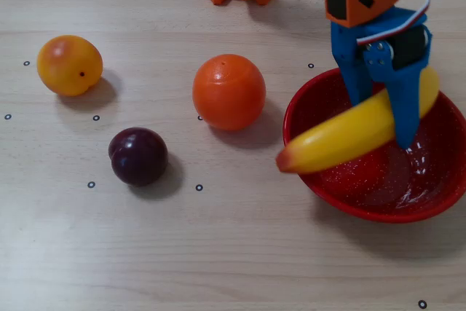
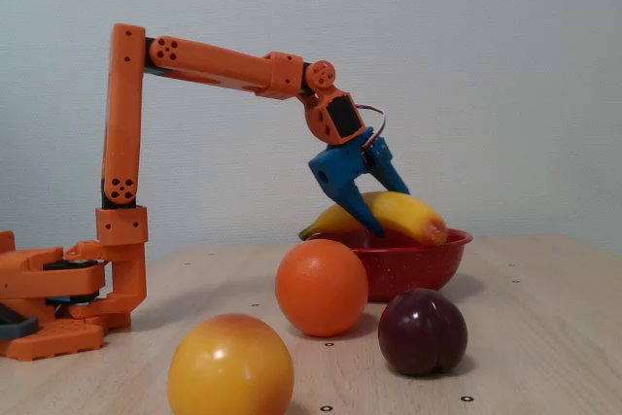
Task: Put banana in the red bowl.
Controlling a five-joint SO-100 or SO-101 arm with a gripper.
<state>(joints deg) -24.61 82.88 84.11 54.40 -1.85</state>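
I'm holding the banana (image 1: 342,133) w/ jaws clamped on it, tilted over the red bowl (image 1: 378,205), orange-tinted end sticking out past the rim toward the orange fruit (image 1: 228,92).

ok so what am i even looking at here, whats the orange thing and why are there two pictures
The orange thing is a small robot arm bolted to a base on a wooden table. At its end is a blue pincer, which is shut on a yellow toy banana.

The two pictures show the same moment. One camera looks straight down from above; the other stands at table height and looks from the side.

The banana hangs over a red bowl, with its orange-tinted end poking out past the rim in the overhead view. From the side it sits right at rim level; whether it touches the bowl is unclear.

Also on the table: an orange, a dark plum and a yellow-orange fruit.
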